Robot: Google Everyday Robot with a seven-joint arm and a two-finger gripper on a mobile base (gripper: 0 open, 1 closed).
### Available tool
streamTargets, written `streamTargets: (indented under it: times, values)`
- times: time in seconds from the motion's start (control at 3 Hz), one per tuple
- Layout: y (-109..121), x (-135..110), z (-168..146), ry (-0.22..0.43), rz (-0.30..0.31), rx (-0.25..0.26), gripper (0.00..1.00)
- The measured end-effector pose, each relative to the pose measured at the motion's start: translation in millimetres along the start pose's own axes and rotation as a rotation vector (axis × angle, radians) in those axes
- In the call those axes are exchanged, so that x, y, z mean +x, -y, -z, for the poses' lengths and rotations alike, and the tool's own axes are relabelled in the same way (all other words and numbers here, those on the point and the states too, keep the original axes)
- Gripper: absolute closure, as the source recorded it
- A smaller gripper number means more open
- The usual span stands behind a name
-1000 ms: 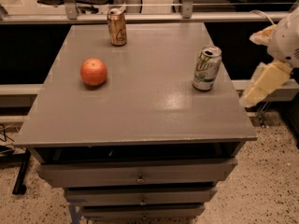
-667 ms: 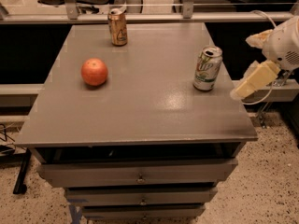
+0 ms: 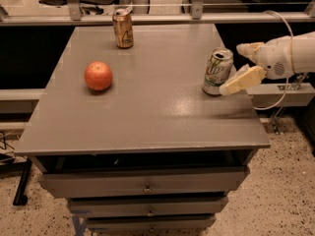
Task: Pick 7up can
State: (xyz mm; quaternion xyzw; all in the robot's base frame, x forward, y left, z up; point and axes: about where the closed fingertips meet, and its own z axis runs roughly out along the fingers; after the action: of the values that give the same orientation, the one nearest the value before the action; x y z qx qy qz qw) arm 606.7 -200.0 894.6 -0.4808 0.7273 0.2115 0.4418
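Approach step in hand: gripper (image 3: 233,69), right centre of frame, fingers spread and empty, sits just right of the upright 7up can (image 3: 217,72) near the table (image 3: 147,127) edge; next move likely calls for advancing leftward, then closing.

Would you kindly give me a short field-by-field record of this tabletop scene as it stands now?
surface: grey cabinet top, drawers below
target: 7up can, upright, near the right edge
arm: gripper at the right side of the 7up can, fingers open, not closed on it
others: gold-brown can upright at the back; round orange-red fruit on the left
task state: can not yet grasped
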Motion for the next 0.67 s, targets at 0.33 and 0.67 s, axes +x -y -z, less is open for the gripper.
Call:
streamTargets:
  times: [0.33,0.67]
  values:
    - [-0.9,-5.3,-26.1,0.130,-0.033,-0.059,0.18]
    - [-4.9,-13.1,-37.2,0.214,-0.051,-0.102,0.41]
